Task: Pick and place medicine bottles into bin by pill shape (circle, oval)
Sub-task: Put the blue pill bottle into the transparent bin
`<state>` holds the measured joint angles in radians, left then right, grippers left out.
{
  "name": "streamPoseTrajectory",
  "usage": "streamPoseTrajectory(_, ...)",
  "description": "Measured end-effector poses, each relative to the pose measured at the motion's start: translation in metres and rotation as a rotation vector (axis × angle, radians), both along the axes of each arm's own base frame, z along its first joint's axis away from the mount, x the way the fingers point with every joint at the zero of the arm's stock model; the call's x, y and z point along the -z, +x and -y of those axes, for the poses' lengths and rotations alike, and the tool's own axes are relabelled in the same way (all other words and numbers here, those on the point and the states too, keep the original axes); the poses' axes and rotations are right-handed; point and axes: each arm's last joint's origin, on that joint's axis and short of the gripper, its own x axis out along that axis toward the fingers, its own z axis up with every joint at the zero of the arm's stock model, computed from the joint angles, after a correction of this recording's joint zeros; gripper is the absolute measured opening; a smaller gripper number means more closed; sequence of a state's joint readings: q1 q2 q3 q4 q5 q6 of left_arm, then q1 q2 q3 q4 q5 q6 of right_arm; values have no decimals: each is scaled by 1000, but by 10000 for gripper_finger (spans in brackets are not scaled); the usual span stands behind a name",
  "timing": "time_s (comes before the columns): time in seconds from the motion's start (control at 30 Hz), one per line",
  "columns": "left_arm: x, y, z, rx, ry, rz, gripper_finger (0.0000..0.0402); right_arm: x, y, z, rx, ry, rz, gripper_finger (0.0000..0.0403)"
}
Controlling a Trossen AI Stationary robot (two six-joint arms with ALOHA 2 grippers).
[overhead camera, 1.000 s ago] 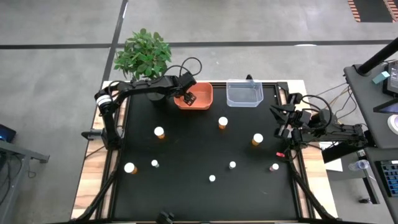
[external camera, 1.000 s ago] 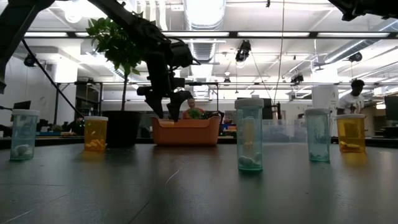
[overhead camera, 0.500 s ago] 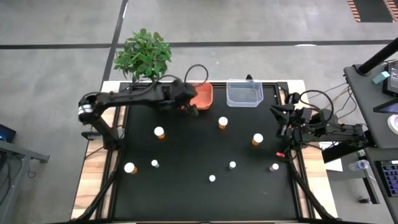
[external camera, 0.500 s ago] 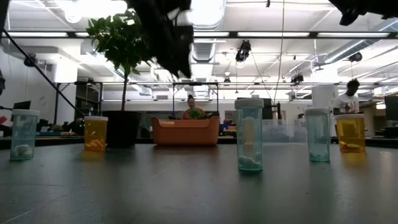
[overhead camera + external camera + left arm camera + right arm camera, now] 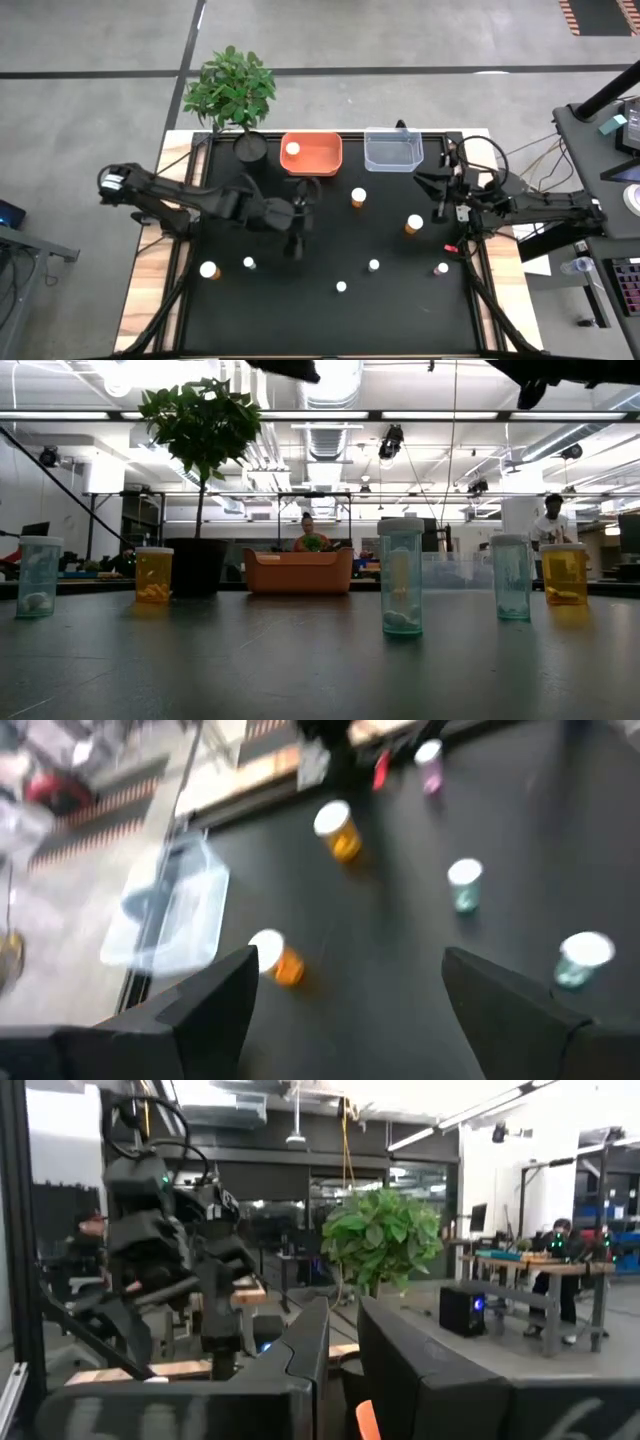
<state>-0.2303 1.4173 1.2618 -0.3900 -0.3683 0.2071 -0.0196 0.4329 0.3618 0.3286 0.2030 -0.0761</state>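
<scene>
Seen from above on the black table (image 5: 330, 240): left gripper (image 5: 297, 222) stretched low toward the centre, at about 9 o'clock of the mat's middle, fingers (image 5: 215, 1000) spread wide in the left wrist view with nothing between them. Right gripper (image 5: 437, 190) parked at the 3 o'clock edge, its two dark fingers (image 5: 305, 1350) standing close together with only a narrow gap, holding nothing. At 12 o'clock, an orange rectangular plastic bin (image 5: 312, 154) with one white-capped bottle (image 5: 292, 149) lying inside near its left wall; just beside it toward 1 o'clock, a clear plastic bin (image 5: 393, 150). At 11 o'clock, a potted green leafy plant (image 5: 231, 87) in a dark pot. Spread over the mat, well apart from one another: a wider amber bottle with white cap (image 5: 358, 197) just past 12 o'clock of centre, below the gap between the bins; a second amber white-capped bottle (image 5: 414, 223) toward 3 o'clock, near the right gripper; a third amber white-capped bottle (image 5: 208, 270) at 8 o'clock by the mat's left edge; a tiny white-capped vial (image 5: 249, 263) just beside it; another tiny white-capped vial (image 5: 373, 265) at 5 o'clock; one more tiny white-capped vial (image 5: 341, 286) at 6 o'clock; a tiny white-capped pink vial (image 5: 440, 268) at 4 o'clock near the right edge. All upright on the table in the low view.
</scene>
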Motion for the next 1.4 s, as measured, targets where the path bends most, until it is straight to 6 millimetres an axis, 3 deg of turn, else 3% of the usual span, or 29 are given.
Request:
streamPoseTrajectory(0.13, 3, -17, 9, 49, -14, 98, 297, -3, 21, 0, -4, 10, -95, 50)
streamPoseTrajectory(0.33, 7, -40, 8, 47, -91, 243, 297, -6, 40, -3, -29, 81, -225, 50)
streamPoseTrajectory(0.67, 18, -67, -1, 3, -210, 305, 297, -10, 71, -12, -51, 231, -467, 50)
streamPoseTrajectory(0.9, 13, -79, -5, 10, -136, 332, 297, 1, 84, -19, 10, 390, -790, 50)
streamPoseTrajectory(1.13, 12, -82, -7, 13, -44, 318, 297, 8, 87, -19, 212, 594, -1108, 50)
streamPoseTrajectory(1.4, 14, -82, -9, 7, 114, 275, 297, 8, 112, -17, 308, 647, -1206, 50)
